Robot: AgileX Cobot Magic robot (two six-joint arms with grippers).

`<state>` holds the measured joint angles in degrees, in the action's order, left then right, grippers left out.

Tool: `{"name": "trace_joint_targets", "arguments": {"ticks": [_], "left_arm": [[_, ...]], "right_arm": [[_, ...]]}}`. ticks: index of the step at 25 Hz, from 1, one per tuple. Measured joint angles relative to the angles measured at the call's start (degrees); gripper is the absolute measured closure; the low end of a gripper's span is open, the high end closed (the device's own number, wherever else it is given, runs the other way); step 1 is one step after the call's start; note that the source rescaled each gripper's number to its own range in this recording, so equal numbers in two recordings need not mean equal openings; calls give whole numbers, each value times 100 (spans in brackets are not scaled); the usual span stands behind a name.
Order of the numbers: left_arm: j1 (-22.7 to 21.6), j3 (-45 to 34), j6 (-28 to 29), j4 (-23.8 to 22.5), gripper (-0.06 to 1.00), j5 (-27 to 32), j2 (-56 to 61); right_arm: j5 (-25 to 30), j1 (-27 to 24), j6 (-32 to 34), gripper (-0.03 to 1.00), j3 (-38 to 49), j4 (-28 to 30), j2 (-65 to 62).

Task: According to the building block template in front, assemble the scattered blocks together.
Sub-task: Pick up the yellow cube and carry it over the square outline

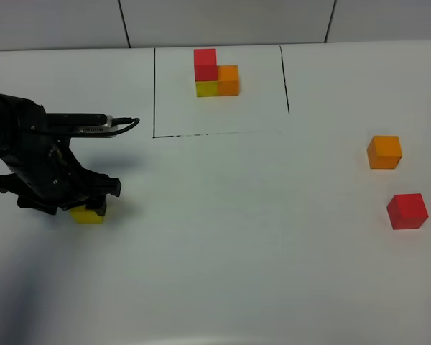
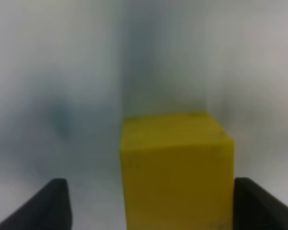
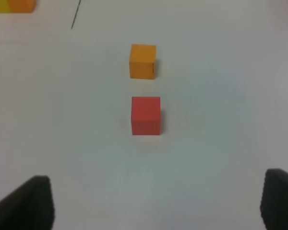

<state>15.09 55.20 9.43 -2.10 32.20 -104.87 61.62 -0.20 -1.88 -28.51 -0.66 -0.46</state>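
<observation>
The building block template (image 1: 215,74) stands at the back centre: red atop yellow, orange alongside, inside drawn black lines. The scattered yellow cube (image 1: 87,213) sits on the table at the left. My left gripper (image 1: 85,203) is down over it. In the left wrist view the yellow cube (image 2: 176,167) lies between the open fingers (image 2: 53,203), close against one and apart from the other. The orange cube (image 1: 383,152) and red cube (image 1: 406,210) sit at the right. My right gripper (image 3: 156,201) is open and empty, well short of the red cube (image 3: 146,115) and orange cube (image 3: 143,61).
The table (image 1: 237,237) is white and plain. A black cable (image 1: 122,123) runs off the left arm. The black frame lines (image 1: 154,93) mark the template area; one line (image 3: 76,14) and a template corner (image 3: 12,5) show in the right wrist view.
</observation>
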Motion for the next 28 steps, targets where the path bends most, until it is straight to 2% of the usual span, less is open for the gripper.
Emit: {"name": "trace_joint_targets", "arguments": {"ticks": [2, 6, 8, 12, 17, 20, 23, 28], "left_arm": [[0, 0, 0, 5, 94, -23, 0], [0, 115, -40, 5, 92, 150, -6], [8, 310, -351, 5, 92, 435, -12], [299, 901, -1598, -1, 92, 1152, -12], [1118, 1742, -3560, -1, 92, 1884, -176], [1546, 2412, -4375, -59, 92, 2399, -563], [1899, 3164, -4887, -280, 92, 2820, -1102], [2297, 4479, -5348, -436, 92, 3036, -2019]], "right_arm": [[0, 0, 0, 22, 0, 0, 0], [0, 0, 0, 22, 0, -6, 0], [0, 0, 0, 22, 0, -6, 0], [0, 0, 0, 22, 0, -6, 0], [0, 0, 0, 22, 0, -6, 0], [0, 0, 0, 22, 0, -6, 0], [0, 0, 0, 22, 0, -6, 0], [0, 0, 0, 22, 0, -18, 0]]}}
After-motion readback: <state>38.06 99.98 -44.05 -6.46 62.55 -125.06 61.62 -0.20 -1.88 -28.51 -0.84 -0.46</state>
